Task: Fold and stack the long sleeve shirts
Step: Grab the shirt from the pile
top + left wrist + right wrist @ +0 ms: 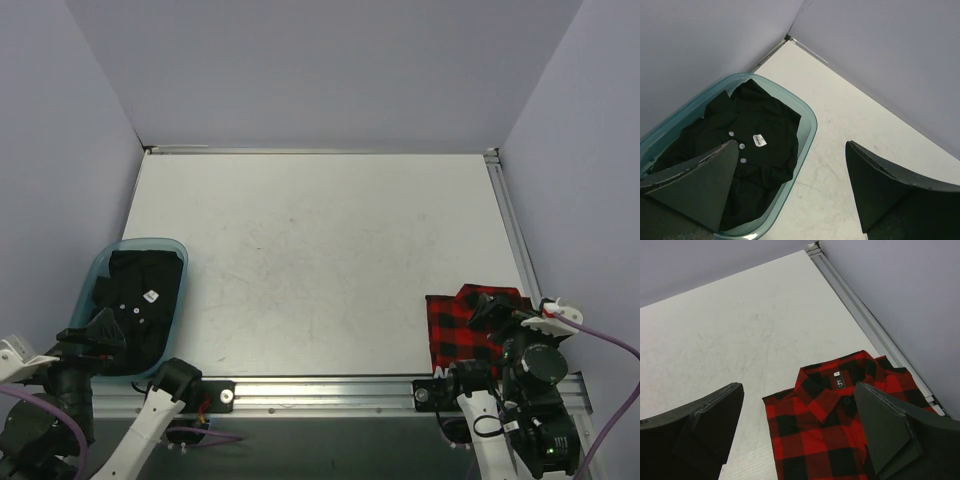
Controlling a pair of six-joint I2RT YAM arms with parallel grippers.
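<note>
- Pale purple walls (330, 70) stand around a white surface (320, 250).
- A blue-green tub (97, 278) sits at the near left corner of the surface, right by the left edge.
- The black shirt (140, 300) lies bunched up inside the tub. Small white buttons (731, 133) and a white label (758, 140) show on it.
- The red and black check shirt (455, 330) lies flat and folded at the near right corner of the surface, close to the right edge. Its collar points to the far edge.
- The left claw (791, 145) hangs over the tub with its fingers wide apart. It holds nothing.
- The right claw (799, 386) hangs over the check shirt. It is wide open too and holds nothing.
- The two shirts are well apart, one at each near corner.
</note>
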